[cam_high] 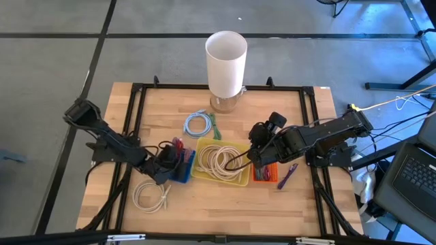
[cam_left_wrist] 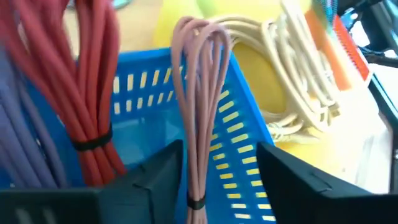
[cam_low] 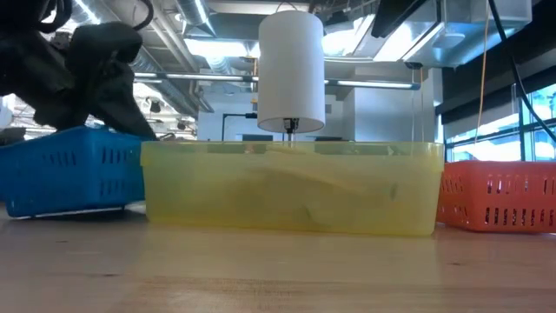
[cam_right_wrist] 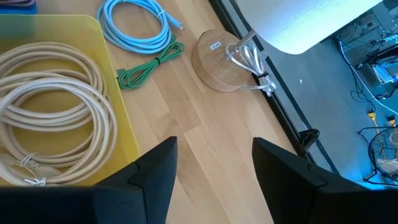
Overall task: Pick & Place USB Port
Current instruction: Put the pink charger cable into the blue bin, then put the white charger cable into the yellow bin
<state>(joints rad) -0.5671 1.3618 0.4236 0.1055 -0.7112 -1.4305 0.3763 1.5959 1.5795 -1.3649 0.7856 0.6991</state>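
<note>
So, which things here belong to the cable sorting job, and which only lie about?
Job:
- blue bin, red, purple, pink cables inside
- pink cable between open left gripper fingers
- yellow bin with beige cable
- orange bin
- loose cables: white, light blue, green, purple
- right gripper, open

Lying about:
- lamp
- laptop

3 bins: 1 blue bin (cam_high: 184, 170), 1 yellow bin (cam_high: 201, 146), 1 orange bin (cam_high: 257, 175). 1 lamp (cam_high: 225, 61). 2 robot arms.
</note>
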